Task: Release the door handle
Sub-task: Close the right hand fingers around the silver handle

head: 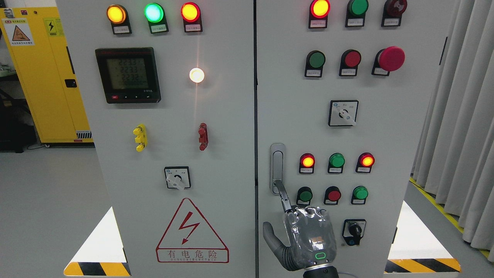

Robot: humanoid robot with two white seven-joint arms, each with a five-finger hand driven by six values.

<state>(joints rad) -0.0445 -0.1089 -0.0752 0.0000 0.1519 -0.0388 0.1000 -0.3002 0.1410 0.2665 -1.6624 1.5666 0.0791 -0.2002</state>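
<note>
1. Nearest to me, my right hand [305, 235] comes up from the bottom edge, right of the middle, its back wrapped in clear film. The index finger [282, 197] is stretched out alone, the thumb sticks out to the left, and the other fingers are curled in; it grips nothing.
2. The tip of that index finger touches the bottom end of the door handle [277, 166], a grey upright latch set at the left edge of the right door [386, 135], just beside the seam between the two doors and below mid-height. The handle lies flat in its recess.
3. To the right of the handle, on the same door, sit two rows of three round lamps and buttons [336, 177], and below them a black rotary switch [354, 231].
4. Higher on the right door I see a white selector switch [343, 112] and a large red mushroom button [390, 58].
5. The left door [173, 154] carries a digital meter [127, 75], a lit white lamp [197, 75], yellow and red clips, and a red warning triangle [192, 231] near its bottom edge.
6. Farthest off, a yellow cabinet [46, 77] stands at the left and grey curtains [459, 135] hang at the right.
</note>
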